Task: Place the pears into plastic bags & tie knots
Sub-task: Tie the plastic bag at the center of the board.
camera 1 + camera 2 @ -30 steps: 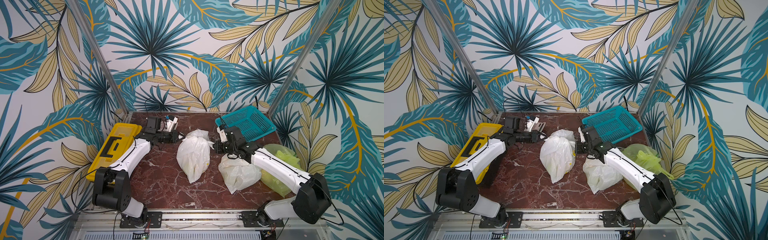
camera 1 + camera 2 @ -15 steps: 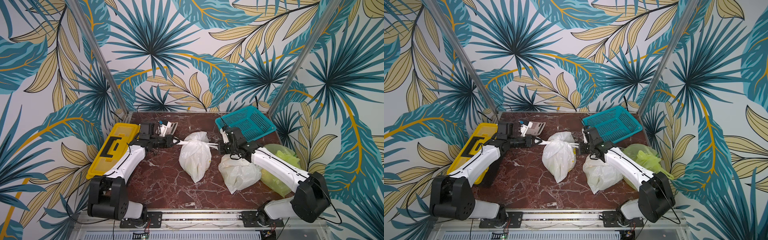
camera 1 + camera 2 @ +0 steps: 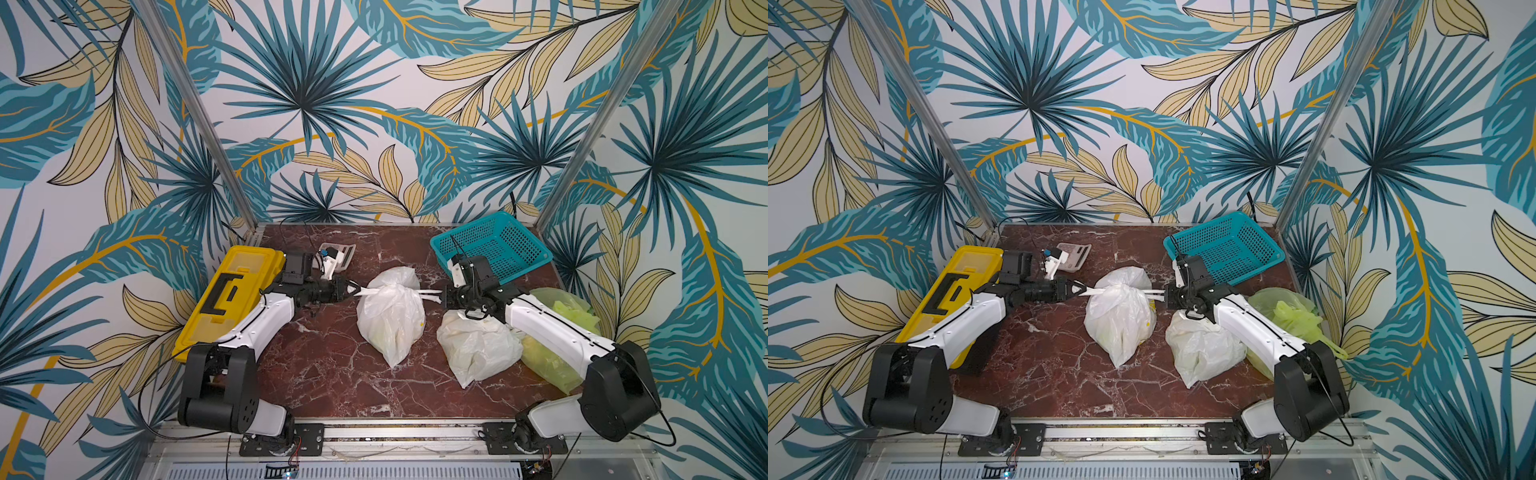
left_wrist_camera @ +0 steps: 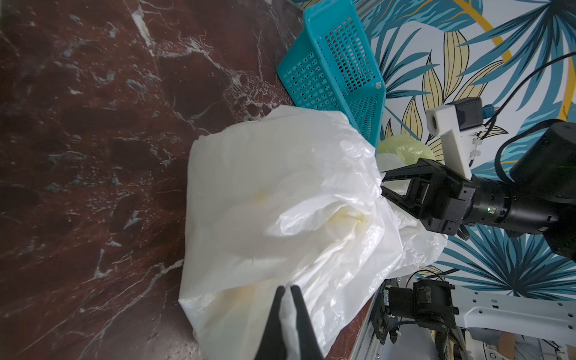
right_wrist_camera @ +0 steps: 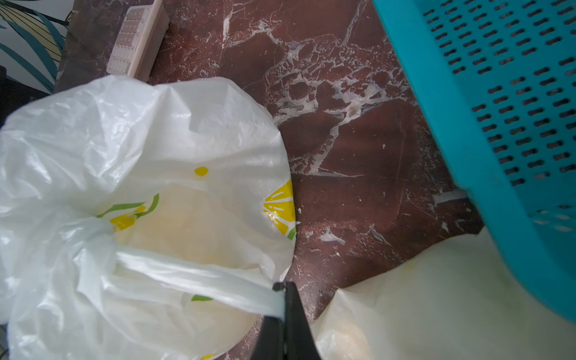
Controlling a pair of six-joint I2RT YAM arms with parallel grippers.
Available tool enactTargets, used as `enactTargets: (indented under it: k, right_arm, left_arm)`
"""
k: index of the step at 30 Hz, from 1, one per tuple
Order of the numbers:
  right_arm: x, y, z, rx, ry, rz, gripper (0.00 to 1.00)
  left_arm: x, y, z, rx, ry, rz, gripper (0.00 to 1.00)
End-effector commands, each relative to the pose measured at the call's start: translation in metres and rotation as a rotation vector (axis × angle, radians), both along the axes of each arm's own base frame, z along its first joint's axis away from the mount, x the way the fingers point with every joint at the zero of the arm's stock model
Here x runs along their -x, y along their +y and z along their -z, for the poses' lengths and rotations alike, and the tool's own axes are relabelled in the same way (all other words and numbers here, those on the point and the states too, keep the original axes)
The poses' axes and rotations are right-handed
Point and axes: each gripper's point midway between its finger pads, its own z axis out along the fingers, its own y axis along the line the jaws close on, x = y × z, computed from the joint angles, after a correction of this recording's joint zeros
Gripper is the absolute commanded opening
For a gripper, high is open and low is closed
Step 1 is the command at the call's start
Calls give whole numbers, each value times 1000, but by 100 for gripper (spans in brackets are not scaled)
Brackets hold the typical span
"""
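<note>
Your middle white bag [image 3: 390, 322] lies at the centre of the surface [image 3: 324, 374], with its knot [image 3: 382, 289] at the far end. Your left fingers [image 3: 348, 288] pinch the left handle tail [image 3: 365, 292], and your right fingers [image 3: 448, 297] pinch the right handle tail [image 3: 428, 294]. Both tails lie on one left-right line through the knot, and each arm is about equally near, so tightening looks like a straight pull apart.

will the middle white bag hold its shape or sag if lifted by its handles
Probably sags: the middle white bag is thin, crinkled film slumped on the table. Likely bottom-heavy, since pale lumps bulge inside it. Its handles, stretched taut between the left claw and right claw, may slip or stretch.
</note>
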Motion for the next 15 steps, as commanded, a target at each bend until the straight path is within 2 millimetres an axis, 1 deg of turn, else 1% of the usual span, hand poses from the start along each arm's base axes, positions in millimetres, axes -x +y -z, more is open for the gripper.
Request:
enactTargets:
  k: [1, 3, 4, 6, 7, 9, 11, 13, 14, 15]
  right_arm:
    - [7, -77, 13, 186, 75, 214, 0]
    - [8, -74, -3, 164, 51, 201, 0]
    - [8, -75, -10, 163, 36, 199, 0]
    - [8, -78, -19, 176, 16, 199, 0]
    - [8, -80, -21, 184, 12, 201, 0]
    - [8, -85, -18, 208, 23, 207, 0]
    - [10, -94, -5, 249, 50, 223, 0]
    - [9, -101, 9, 242, 76, 242, 0]
    - [7, -100, 11, 234, 73, 238, 0]
    - [3, -95, 9, 217, 62, 213, 0]
  left_arm:
    - [-14, 41, -10, -68, -46, -172, 0]
    - [-3, 27, -29, -69, -101, -149, 0]
    - [2, 21, -33, -83, -124, -141, 0]
    - [5, 20, -33, -85, -126, -145, 0]
    - [6, 23, -28, -98, -120, -156, 0]
    - [6, 28, -18, -121, -102, -166, 0]
    - [8, 28, -8, -125, -71, -161, 0]
    - [11, 19, 1, -103, -28, -129, 0]
    - [13, 13, 3, -98, -17, -106, 0]
    - [14, 11, 2, -87, -7, -102, 3]
